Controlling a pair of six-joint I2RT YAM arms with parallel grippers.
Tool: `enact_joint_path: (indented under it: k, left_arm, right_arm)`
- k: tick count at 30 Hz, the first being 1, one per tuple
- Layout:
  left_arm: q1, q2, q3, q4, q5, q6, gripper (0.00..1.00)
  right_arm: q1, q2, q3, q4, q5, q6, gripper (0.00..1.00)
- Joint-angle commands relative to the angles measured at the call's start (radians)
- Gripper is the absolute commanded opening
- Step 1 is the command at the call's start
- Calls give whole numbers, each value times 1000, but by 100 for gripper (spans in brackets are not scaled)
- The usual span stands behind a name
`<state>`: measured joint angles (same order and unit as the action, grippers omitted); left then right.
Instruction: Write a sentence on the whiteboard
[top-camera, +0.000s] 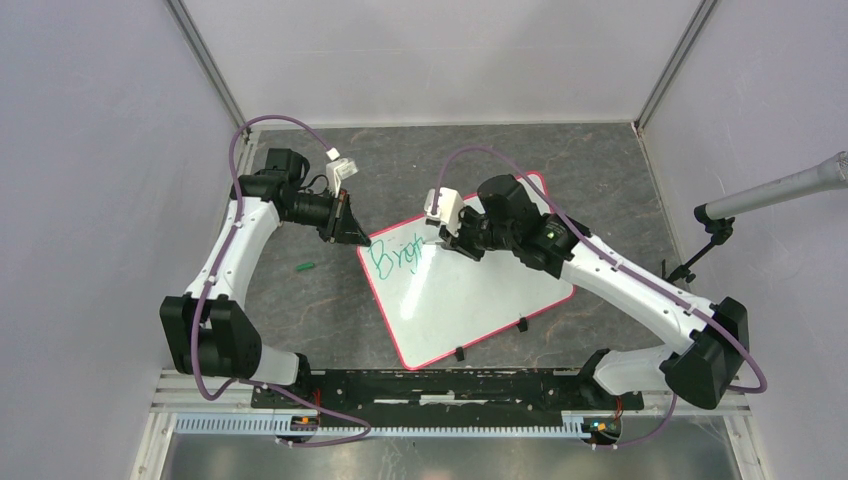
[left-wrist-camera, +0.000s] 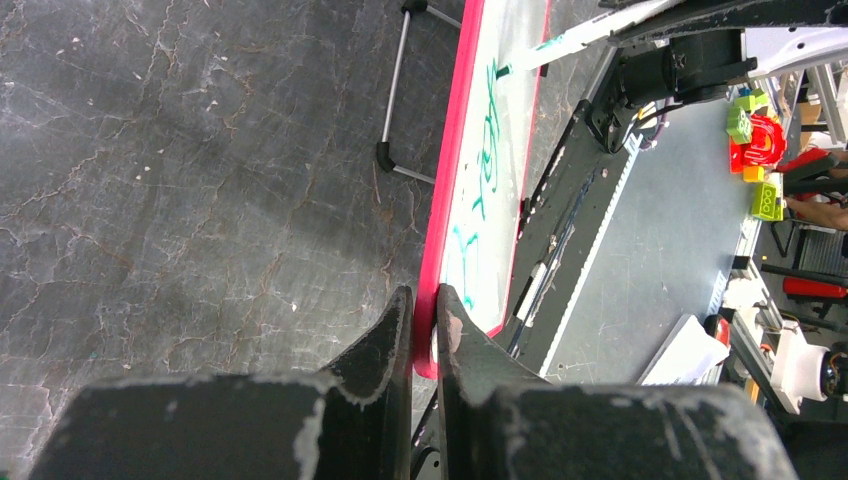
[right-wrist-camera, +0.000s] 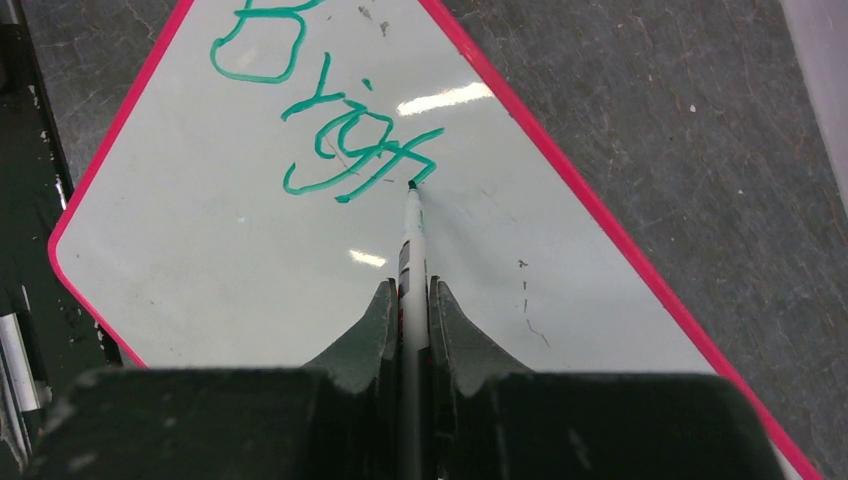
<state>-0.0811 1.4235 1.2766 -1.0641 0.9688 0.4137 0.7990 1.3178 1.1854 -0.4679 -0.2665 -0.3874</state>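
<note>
Whiteboard (top-camera: 470, 295): glossy white, red-pink rim, rounded corners, propped up skewed. Sentence (top-camera: 395, 258): green handwriting, first letters only, near one corner.

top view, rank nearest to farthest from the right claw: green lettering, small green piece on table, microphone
1. green lettering, on the whiteboard just left of the right claw
2. small green piece, on the table left of the whiteboard
3. microphone, far right edge

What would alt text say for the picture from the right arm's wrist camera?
The right claw, shut on a white marker, holds the marker's tip at the end of green lettering that starts "Bri" on a glossy, red-rimmed whiteboard. The whiteboard is propped up above a dark, marbled table.
</note>
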Motion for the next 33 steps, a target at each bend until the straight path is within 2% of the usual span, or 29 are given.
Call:
enact_joint_path:
  k: [1, 7, 18, 33]
  left_arm:
    - [-34, 14, 3, -18, 1, 58, 2]
    - [-36, 13, 3, -18, 0, 58, 2]
    - [-43, 7, 2, -18, -3, 54, 2]
    - [-44, -1, 0, -18, -10, 55, 2]
  right_arm:
    - [-1, -33, -49, -36, -15, -7, 0]
    - [9, -56, -58, -61, -21, -14, 0]
    - [8, -47, 70, -33, 11, -10, 0]
    - [8, -16, 59, -15, 0, -6, 0]
